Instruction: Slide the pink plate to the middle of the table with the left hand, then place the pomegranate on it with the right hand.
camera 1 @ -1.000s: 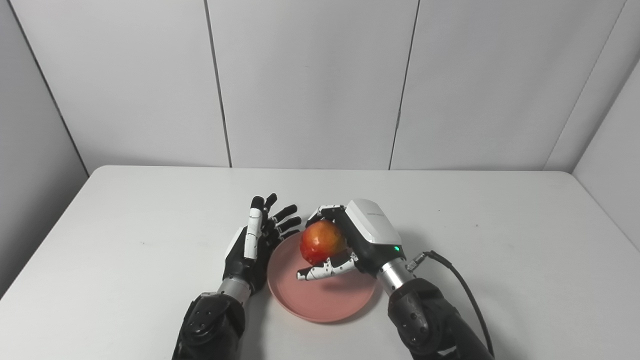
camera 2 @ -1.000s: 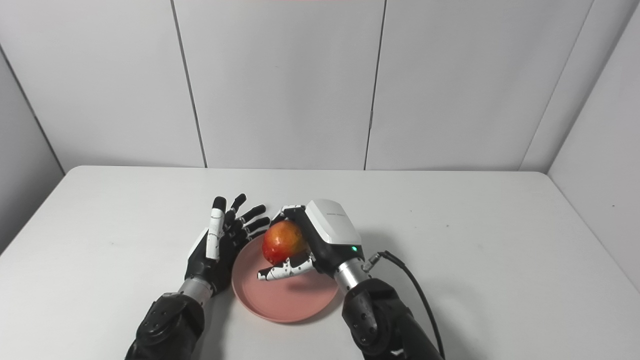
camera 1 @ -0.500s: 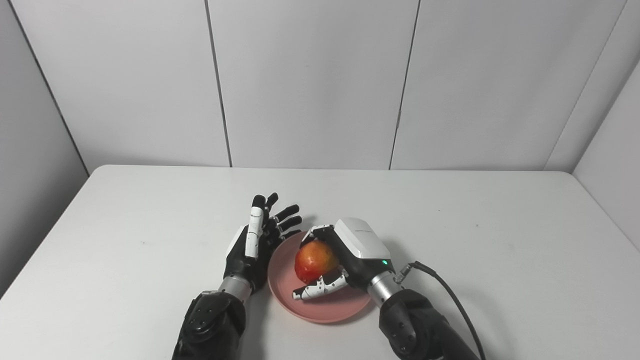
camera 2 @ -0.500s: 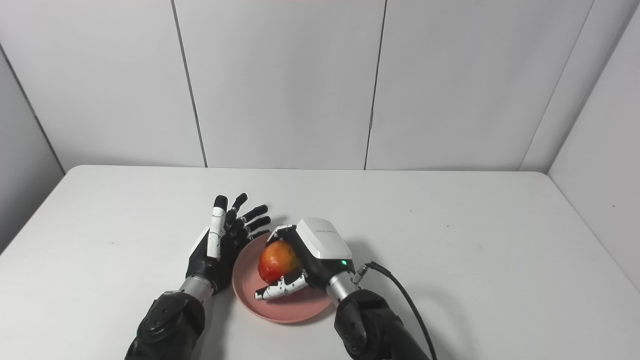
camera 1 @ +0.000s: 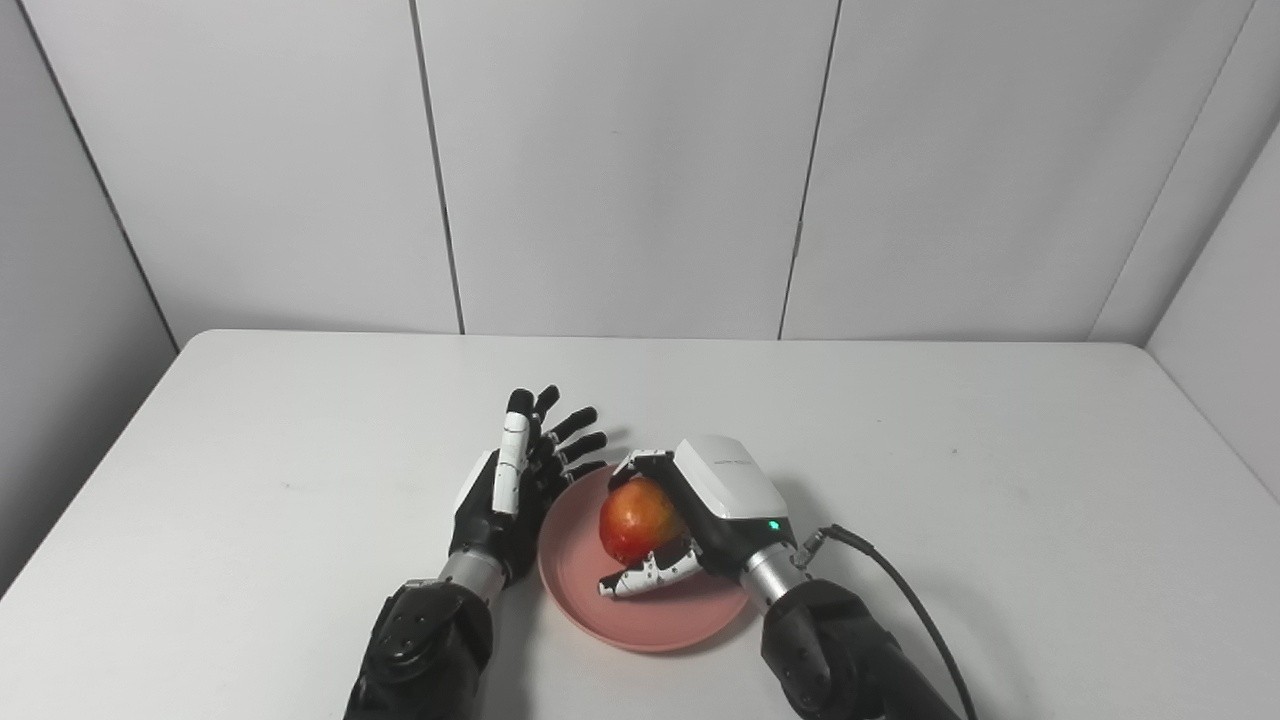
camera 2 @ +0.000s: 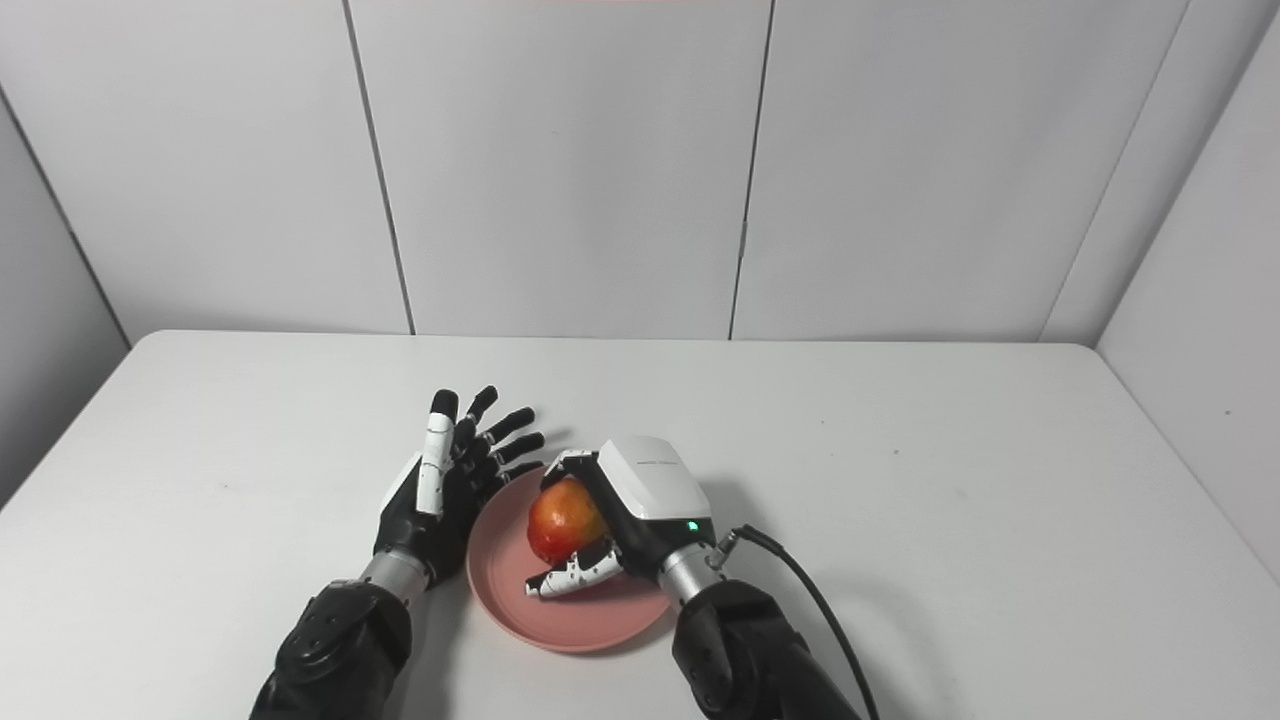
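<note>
Pomegranate [camera 1: 636, 520] sits clasped in the right hand [camera 1: 700, 510] over the plate [camera 1: 640, 620] at mid-table [camera 1: 250, 480]; left hand [camera 1: 515, 485], fingers spread and empty, stands just beside the plate's left rim.

An open black-and-white left hand [camera 1: 510, 490] flanks the round pink plate [camera 1: 640, 615] on its left rim, while the white-backed right hand [camera 1: 690, 510] with a red-orange pomegranate [camera 1: 635, 507] covers its centre; the white table [camera 1: 1000, 480] offers open passage elsewhere.
</note>
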You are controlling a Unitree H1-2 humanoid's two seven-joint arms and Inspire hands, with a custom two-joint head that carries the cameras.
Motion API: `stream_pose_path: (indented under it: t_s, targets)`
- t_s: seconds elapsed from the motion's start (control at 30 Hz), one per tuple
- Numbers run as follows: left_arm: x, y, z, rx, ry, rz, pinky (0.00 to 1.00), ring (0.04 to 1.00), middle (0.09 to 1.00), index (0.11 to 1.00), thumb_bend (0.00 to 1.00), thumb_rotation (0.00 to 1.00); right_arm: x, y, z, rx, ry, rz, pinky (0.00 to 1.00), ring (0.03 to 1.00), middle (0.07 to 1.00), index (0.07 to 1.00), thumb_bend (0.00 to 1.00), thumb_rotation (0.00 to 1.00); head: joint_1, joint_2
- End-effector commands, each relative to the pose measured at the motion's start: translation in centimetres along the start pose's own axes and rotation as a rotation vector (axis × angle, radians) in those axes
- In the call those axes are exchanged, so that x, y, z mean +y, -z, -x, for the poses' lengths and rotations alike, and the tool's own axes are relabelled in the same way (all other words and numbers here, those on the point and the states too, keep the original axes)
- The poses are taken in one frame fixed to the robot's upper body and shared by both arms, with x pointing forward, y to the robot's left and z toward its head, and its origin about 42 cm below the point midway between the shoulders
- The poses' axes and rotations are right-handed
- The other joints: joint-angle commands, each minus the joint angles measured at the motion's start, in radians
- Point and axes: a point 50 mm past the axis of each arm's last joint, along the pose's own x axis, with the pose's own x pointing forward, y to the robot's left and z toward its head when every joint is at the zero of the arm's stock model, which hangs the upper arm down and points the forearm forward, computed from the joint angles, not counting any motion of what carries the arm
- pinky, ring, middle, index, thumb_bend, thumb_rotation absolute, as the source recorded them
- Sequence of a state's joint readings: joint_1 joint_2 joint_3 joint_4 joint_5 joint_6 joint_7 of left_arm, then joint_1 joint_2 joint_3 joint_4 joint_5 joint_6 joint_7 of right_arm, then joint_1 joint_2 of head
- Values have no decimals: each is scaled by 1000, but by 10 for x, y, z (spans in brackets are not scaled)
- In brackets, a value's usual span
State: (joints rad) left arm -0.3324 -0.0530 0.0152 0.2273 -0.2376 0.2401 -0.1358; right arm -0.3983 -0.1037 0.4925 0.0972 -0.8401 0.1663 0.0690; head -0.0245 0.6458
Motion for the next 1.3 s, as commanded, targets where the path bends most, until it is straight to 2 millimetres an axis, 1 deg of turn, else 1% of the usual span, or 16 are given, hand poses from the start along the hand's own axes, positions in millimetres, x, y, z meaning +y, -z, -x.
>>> stream_pose_path:
  t_s: [0.0, 0.1, 0.3, 0.4, 0.63, 0.87, 1.0, 1.03, 1.07, 1.17, 1.2, 1.23, 1.27]
  targets:
    - [-3, 2, -4, 28, 19, 9, 727, 825, 873, 1000, 816, 1000, -18, -10, -5, -62, 85, 10, 510, 624, 697, 710, 927, 619, 0, -1]
    - [-2, 3, -4, 28, 21, 9, 734, 831, 869, 1000, 819, 1000, -18, -10, -4, -71, 101, 5, 570, 700, 753, 731, 957, 631, -1, -1]
    - [-2, 2, -3, 24, 23, 22, 730, 827, 864, 1000, 821, 1000, -20, -13, -3, -86, 121, -13, 616, 733, 780, 749, 980, 667, -3, 2]
    - [-1, 1, -3, 23, 25, 22, 742, 830, 866, 1000, 818, 1000, -21, -14, -3, -97, 128, -20, 612, 728, 774, 751, 991, 700, -5, 4]
    - [-1, 1, -2, 25, 18, 32, 728, 803, 844, 1000, 807, 998, -28, -20, -3, -115, 138, -43, 596, 713, 773, 752, 984, 718, -9, 5]
    - [0, 0, -1, 38, 12, 15, 815, 822, 825, 1000, 827, 998, -39, -25, -2, -132, 185, -78, 573, 697, 764, 746, 960, 719, -11, 5]
    - [1, -1, 0, 33, 12, 1, 857, 858, 873, 1000, 828, 1000, -46, -27, -1, -148, 234, -112, 568, 685, 751, 746, 905, 757, -9, 7]
    - [1, -1, 0, 25, 9, -9, 862, 862, 878, 1000, 828, 1000, -49, -27, -1, -149, 259, -144, 568, 685, 750, 746, 901, 761, -10, 8]
    - [2, -1, 0, 19, 6, -15, 883, 870, 890, 1000, 836, 1000, -50, -27, -1, -149, 275, -167, 576, 688, 751, 746, 891, 798, -10, 8]
    - [4, -1, 0, -19, -31, -24, 913, 882, 893, 1000, 848, 1000, -55, -22, -2, -136, 336, -332, 582, 706, 775, 751, 894, 868, -9, 8]
    - [4, -1, 0, -35, -46, -25, 902, 886, 898, 997, 851, 999, -56, -20, -2, -131, 349, -380, 616, 745, 809, 766, 894, 910, -9, 8]
    - [4, -1, 0, -45, -55, -27, 898, 888, 899, 995, 852, 998, -57, -18, -2, -128, 355, -407, 631, 759, 820, 771, 892, 922, -9, 8]
    - [4, -1, 0, -69, -73, -31, 910, 899, 907, 985, 873, 989, -58, -15, -2, -117, 376, -479, 693, 798, 840, 779, 883, 922, -8, 8]
